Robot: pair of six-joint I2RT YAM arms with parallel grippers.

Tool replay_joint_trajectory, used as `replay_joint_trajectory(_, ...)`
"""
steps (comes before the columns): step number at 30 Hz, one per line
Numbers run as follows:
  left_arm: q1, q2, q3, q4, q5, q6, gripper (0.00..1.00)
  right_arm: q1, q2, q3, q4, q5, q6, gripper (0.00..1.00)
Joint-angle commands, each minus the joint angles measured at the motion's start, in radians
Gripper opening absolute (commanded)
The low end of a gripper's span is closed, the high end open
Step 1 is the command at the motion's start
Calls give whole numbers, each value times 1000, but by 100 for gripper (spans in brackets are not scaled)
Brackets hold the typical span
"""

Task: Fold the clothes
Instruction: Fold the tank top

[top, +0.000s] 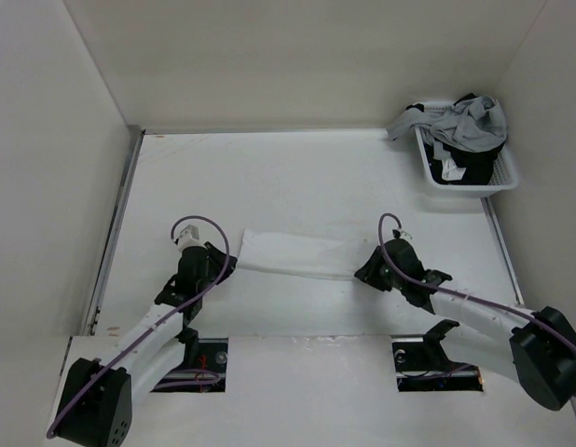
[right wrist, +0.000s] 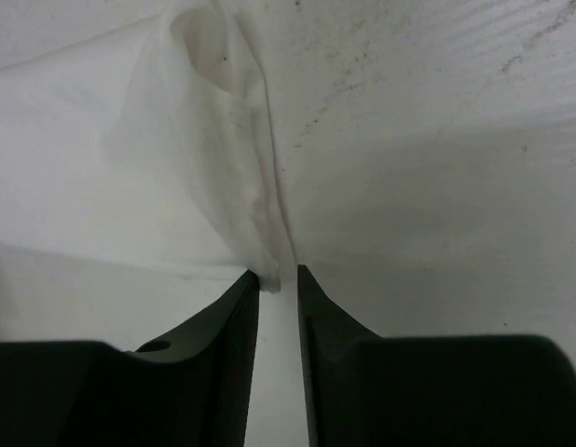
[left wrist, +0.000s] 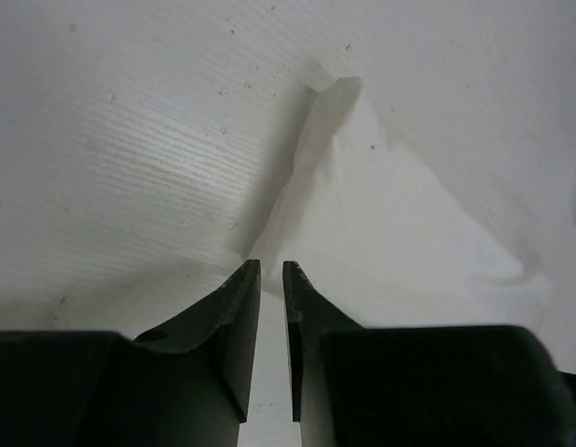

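The clothes [top: 297, 256], a thin white top, lie on the table as a long narrow folded strip between my two grippers. My left gripper [top: 225, 265] sits at the strip's left end. In the left wrist view its jaws [left wrist: 271, 267] stand slightly parted, and the clothes [left wrist: 381, 214] lie rumpled just beyond the tips. My right gripper [top: 367, 270] is at the strip's right end. Its jaws [right wrist: 277, 272] are parted too. A rumpled edge of the clothes [right wrist: 223, 140] touches the left fingertip [right wrist: 249, 279], loose and unclamped.
A white basket [top: 505, 172] at the back right corner holds a heap of grey and black garments [top: 465, 130], some hanging over its rim. White walls enclose the table at the left, back and right.
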Motion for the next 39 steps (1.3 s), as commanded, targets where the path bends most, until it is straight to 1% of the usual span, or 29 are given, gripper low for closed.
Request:
replay_joint_trajectory(1, 18, -42, -9, -8, 7, -6, 16, 40, -82, -3, -34, 46, 40, 34)
replay_joint_trajectory(2, 23, -74, 0, -30, 7, -6, 17, 51, -115, 7, -62, 63, 36, 39)
replay_joint_trajectory(4, 12, -144, 30, -75, -8, -5, 17, 61, -178, 42, -125, 102, 19, 43)
replay_joint_trajectory(6, -7, -189, 73, -116, -34, 0, 17, 63, -214, 78, -150, 114, -16, 43)
replay_joint_trajectory(7, -24, -195, 95, -124, -49, 3, 17, 63, -215, 95, -144, 111, -32, 38)
replay_joint_trajectory(8, -44, -189, 115, -123, -64, 4, 17, 65, -206, 110, -124, 102, -47, 31)
replay_joint_trajectory(10, -96, -130, 153, -79, -91, -5, 17, 65, -154, 147, -70, 62, -84, 15)
replay_joint_trajectory(11, -124, -81, 168, -33, -97, -6, 17, 65, -118, 168, -27, 36, -102, 9)
replay_joint_trajectory(13, -171, 42, 202, 76, -94, -19, 17, 65, -33, 205, 74, -22, -133, 5)
replay_joint_trajectory(16, -199, 232, 250, 233, -86, -42, 17, 26, 95, 245, 197, -75, -141, 5)
replay_joint_trajectory(18, -198, 333, 268, 317, -71, -65, 17, -12, 177, 262, 241, -96, -139, 5)
replay_joint_trajectory(19, -190, 402, 274, 375, -56, -74, 17, -26, 223, 273, 257, -108, -135, 5)
replay_joint_trajectory(21, -167, 478, 274, 432, -29, -92, 17, -47, 300, 283, 278, -125, -133, 4)
replay_joint_trajectory(23, -129, 542, 253, 480, -19, -112, 16, -61, 335, 273, 283, -104, -119, 4)
replay_joint_trajectory(28, -34, 614, 192, 551, -13, -132, 16, -87, 318, 185, 283, -13, -46, 4)
replay_joint_trajectory(32, 21, 661, 184, 571, 4, -131, 16, -95, 306, 132, 281, 23, 2, 7)
replay_joint_trajectory(37, 32, 684, 185, 595, 12, -120, 15, -115, 269, 95, 278, 42, 10, 11)
replay_joint_trajectory(39, 31, 667, 184, 597, 18, -120, 15, -115, 214, 78, 277, 42, 8, 18)
